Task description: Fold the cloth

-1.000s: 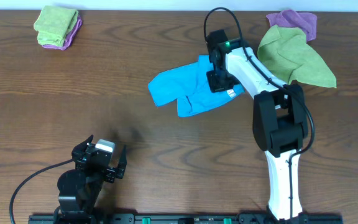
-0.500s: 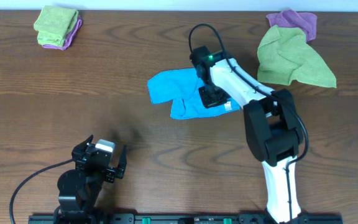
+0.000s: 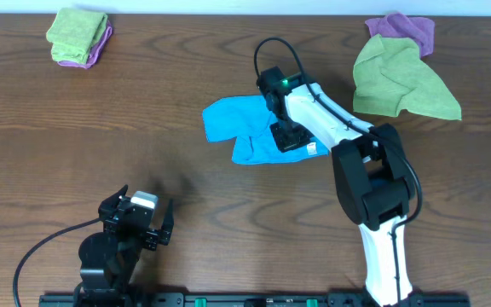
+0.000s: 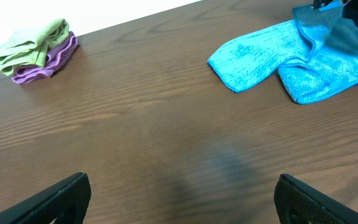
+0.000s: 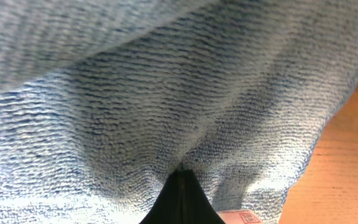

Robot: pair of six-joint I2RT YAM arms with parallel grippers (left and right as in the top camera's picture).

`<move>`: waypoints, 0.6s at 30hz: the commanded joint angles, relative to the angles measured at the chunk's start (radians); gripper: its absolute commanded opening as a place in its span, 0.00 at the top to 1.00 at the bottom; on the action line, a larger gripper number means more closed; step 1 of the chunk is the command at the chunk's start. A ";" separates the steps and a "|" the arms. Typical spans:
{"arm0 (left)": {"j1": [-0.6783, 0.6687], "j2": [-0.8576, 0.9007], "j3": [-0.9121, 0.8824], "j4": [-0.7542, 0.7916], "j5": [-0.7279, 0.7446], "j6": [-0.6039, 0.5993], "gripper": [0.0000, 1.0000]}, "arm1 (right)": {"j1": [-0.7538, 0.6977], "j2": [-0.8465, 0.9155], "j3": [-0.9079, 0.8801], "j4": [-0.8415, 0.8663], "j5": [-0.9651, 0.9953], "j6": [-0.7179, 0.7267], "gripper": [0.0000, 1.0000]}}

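Blue cloth (image 5: 135, 93) filling nearly whole frame, looped pile showing close up. Thick fold bulging across top. Right gripper (image 5: 180, 199) poking in at bottom centre as dark wedge, jaws pressing together, fabric puckering into pinch. Pale tag (image 5: 244, 218) peeking out just beside gripper. Wooden table (image 5: 347, 155) showing along right side.

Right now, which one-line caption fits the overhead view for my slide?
Folding in progress: right gripper shut on the blue cloth, left gripper open, far from it.
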 commanded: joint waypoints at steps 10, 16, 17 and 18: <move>-0.004 -0.006 -0.019 -0.002 0.003 0.003 0.05 | 0.011 -0.075 -0.032 0.062 -0.124 -0.079 0.98; -0.004 -0.006 -0.019 -0.002 0.003 0.003 0.05 | -0.039 -0.101 -0.073 0.095 -0.176 -0.079 0.99; -0.004 -0.006 -0.019 -0.002 0.003 0.003 0.05 | -0.042 -0.122 -0.097 0.122 -0.176 -0.083 0.98; -0.004 -0.006 -0.019 -0.002 0.003 0.003 0.05 | -0.041 -0.149 -0.129 0.152 -0.177 -0.088 0.98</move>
